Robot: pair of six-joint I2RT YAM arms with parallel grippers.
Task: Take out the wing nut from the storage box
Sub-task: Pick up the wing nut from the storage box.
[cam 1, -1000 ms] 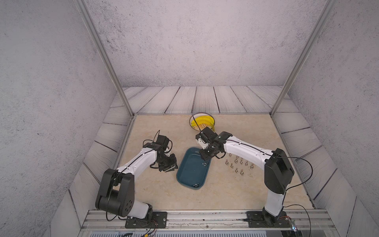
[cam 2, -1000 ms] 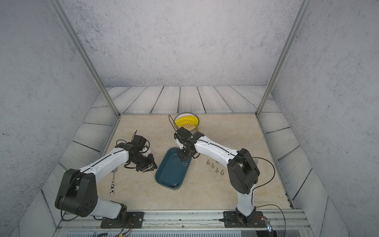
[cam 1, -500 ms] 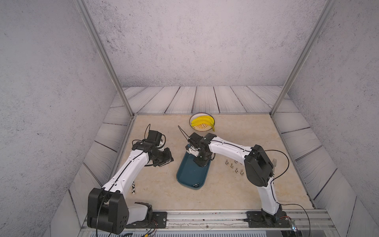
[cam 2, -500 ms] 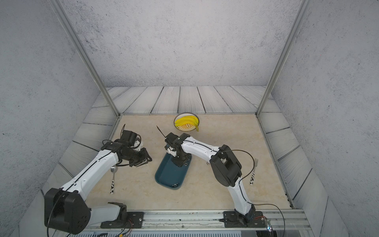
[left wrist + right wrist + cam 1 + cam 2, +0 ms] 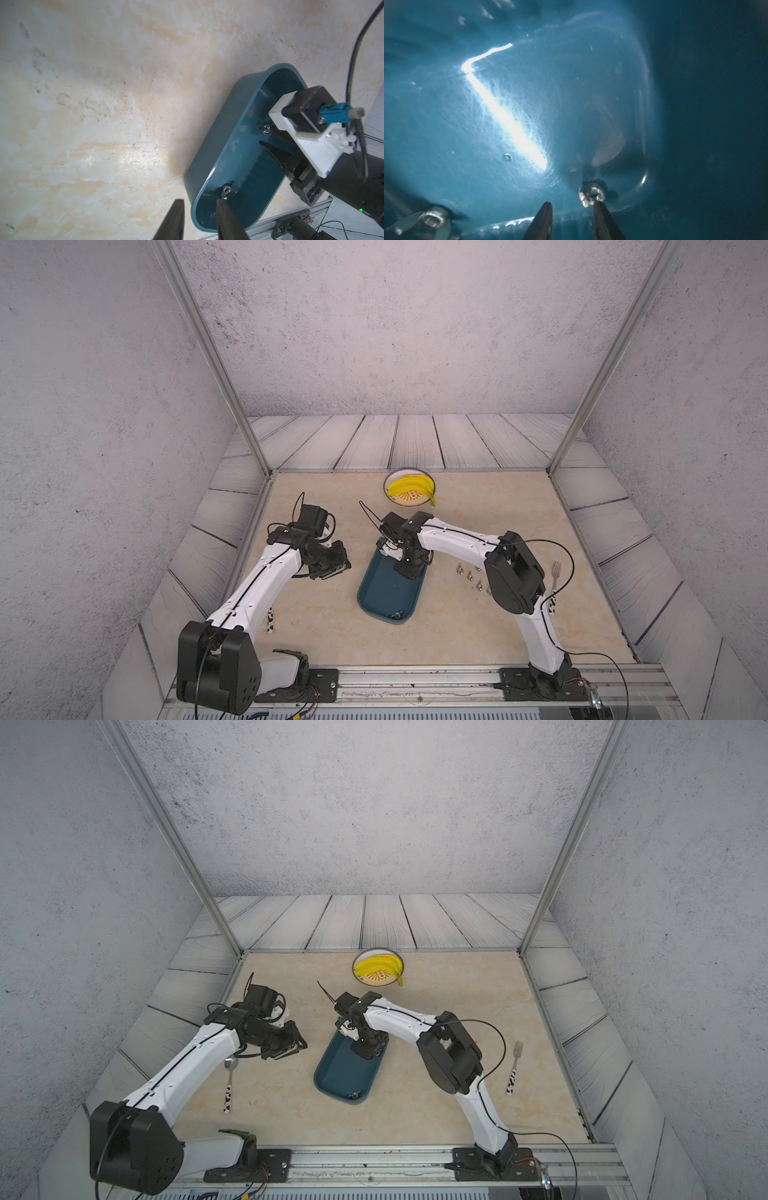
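The teal storage box [image 5: 386,593] [image 5: 345,1073] lies mid-table. One wing nut [image 5: 397,615] [image 5: 227,190] rests at its near end. A second wing nut [image 5: 265,128] [image 5: 591,194] lies at the far end, touching one fingertip of my right gripper [image 5: 409,570] [image 5: 572,204]. That gripper reaches down into the box, open, with nothing between its fingers. Another wing nut [image 5: 431,220] lies blurred off to the side. My left gripper [image 5: 334,568] [image 5: 199,207] hovers over the table left of the box, open and empty.
A plate [image 5: 408,501] of bananas stands at the back. Several loose wing nuts [image 5: 469,574] lie on the table right of the box, with a fork [image 5: 555,572] further right. A spoon [image 5: 228,1081] lies under my left arm.
My right gripper has moved nearer and down into the far end of the box. My left gripper has drifted slightly back from the box's left side.
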